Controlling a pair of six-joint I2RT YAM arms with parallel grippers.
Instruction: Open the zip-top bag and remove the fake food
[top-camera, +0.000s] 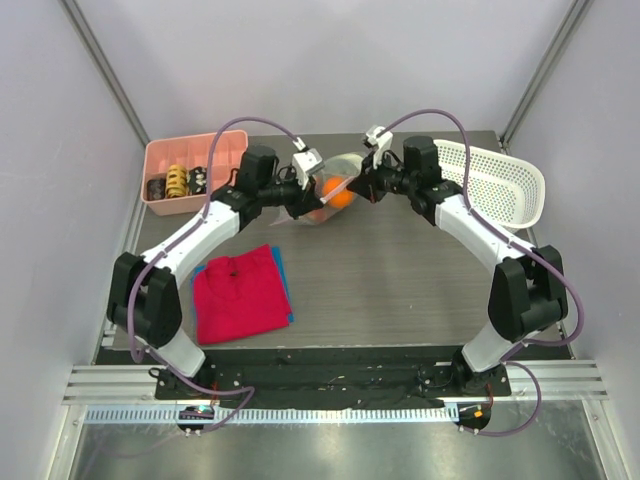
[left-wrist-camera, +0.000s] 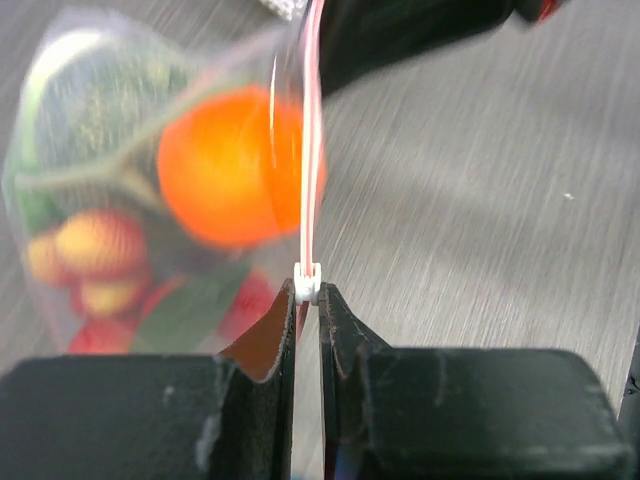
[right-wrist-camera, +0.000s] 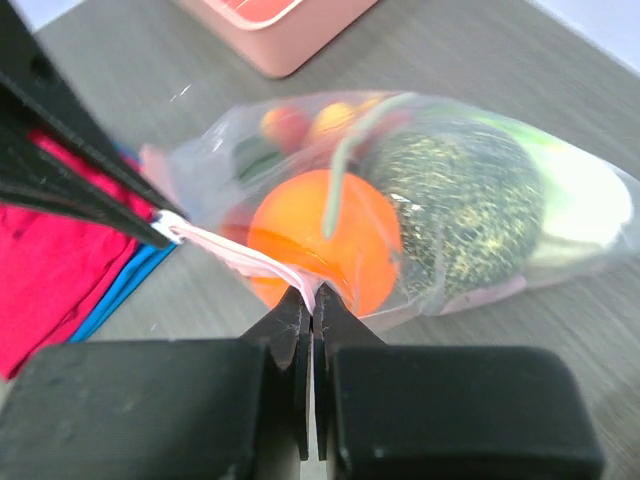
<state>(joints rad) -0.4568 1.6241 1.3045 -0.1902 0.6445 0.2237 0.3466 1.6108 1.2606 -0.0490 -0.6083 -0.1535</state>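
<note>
So we're basically at the start here: the zip-top bag (right-wrist-camera: 400, 200) sits toward 12 o'clock on the table (top-camera: 400, 290), strung between both arms, and all the fake food (left-wrist-camera: 235, 165) is sealed inside, orange ball up against the zip strip (left-wrist-camera: 312, 150) with green and red bits behind it. The left gripper (left-wrist-camera: 308, 300) is pinched shut on the little white tab at one end of the strip. The right gripper (right-wrist-camera: 312, 305) is clamped on the pink strip further along. I can't tell if any of the seal has parted yet; to me it looks closed. So what's left is pretty much everything: pull the zip open, then fish each piece out. The basket (top-camera: 500, 180) at 2 o'clock looks like a likely drop spot.
</note>
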